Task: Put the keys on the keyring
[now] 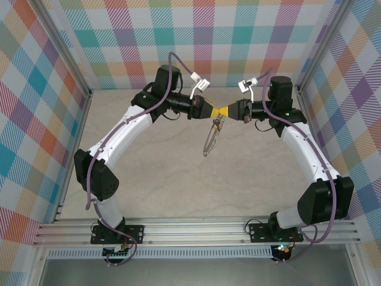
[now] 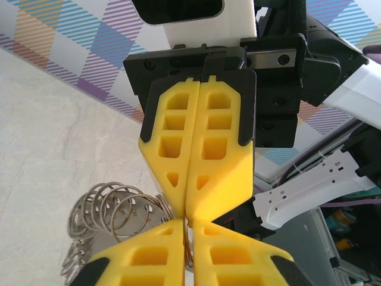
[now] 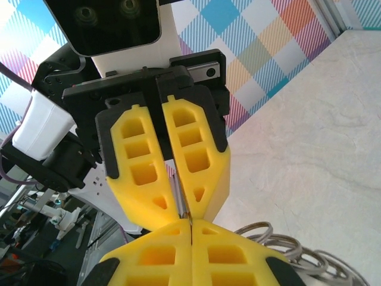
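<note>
Now | left gripper: pinching a wire of the keyring | right gripper: fingers pressed together, tip to tip against the left | keyring coils hang limp just below both jaws | table: pale, marbled stone look | walls: pastel plaid all round | aluminium frame at the corners and base.

No text, label, brand name, number or sign was legible in the top external view or either wrist view; all visible surfaces appeared unmarked at this resolution.
</note>
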Action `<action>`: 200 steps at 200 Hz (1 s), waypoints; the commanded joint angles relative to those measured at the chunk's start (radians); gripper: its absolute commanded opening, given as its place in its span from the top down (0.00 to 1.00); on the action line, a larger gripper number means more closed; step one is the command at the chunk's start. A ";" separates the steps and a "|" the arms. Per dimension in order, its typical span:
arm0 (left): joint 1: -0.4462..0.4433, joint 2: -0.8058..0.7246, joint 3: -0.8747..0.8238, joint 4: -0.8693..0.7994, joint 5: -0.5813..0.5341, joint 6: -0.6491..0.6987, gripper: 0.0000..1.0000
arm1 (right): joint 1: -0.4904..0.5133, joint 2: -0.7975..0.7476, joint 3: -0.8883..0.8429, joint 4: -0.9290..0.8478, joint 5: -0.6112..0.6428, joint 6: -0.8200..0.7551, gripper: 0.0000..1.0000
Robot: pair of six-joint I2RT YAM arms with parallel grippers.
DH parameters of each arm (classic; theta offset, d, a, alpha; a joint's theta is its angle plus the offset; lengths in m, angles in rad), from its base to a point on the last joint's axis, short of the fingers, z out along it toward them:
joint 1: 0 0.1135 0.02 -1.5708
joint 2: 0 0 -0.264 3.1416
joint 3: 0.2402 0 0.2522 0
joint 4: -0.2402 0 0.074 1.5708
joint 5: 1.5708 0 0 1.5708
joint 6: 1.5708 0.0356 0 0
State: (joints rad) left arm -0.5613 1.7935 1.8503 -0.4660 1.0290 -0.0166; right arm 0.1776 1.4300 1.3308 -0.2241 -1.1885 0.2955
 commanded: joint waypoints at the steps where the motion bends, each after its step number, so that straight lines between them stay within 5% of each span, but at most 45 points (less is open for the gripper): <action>1: -0.012 0.004 0.033 -0.012 0.044 0.014 0.95 | -0.004 0.006 0.004 0.051 -0.012 0.004 1.00; 38: -0.014 0.000 0.021 0.049 -0.001 -0.038 1.00 | -0.004 0.005 0.007 0.056 -0.005 0.021 1.00; 49: -0.014 -0.011 -0.001 0.102 -0.044 -0.079 1.00 | -0.006 -0.008 0.002 0.066 0.015 0.039 0.81; 73: -0.014 -0.041 -0.069 0.260 -0.100 -0.175 1.00 | -0.027 -0.073 -0.041 0.111 0.111 0.089 0.67; 129: -0.017 -0.115 -0.205 0.530 -0.177 -0.338 1.00 | -0.055 -0.245 -0.232 0.194 0.388 0.175 0.58; 200: -0.053 -0.167 -0.314 0.728 -0.264 -0.456 1.00 | 0.021 -0.247 -0.335 0.330 0.470 0.267 0.57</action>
State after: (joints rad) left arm -0.5911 1.6775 1.5578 0.1322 0.7982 -0.4244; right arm 0.1616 1.1786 0.9867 0.0143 -0.7628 0.5323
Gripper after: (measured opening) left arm 0.049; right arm 0.433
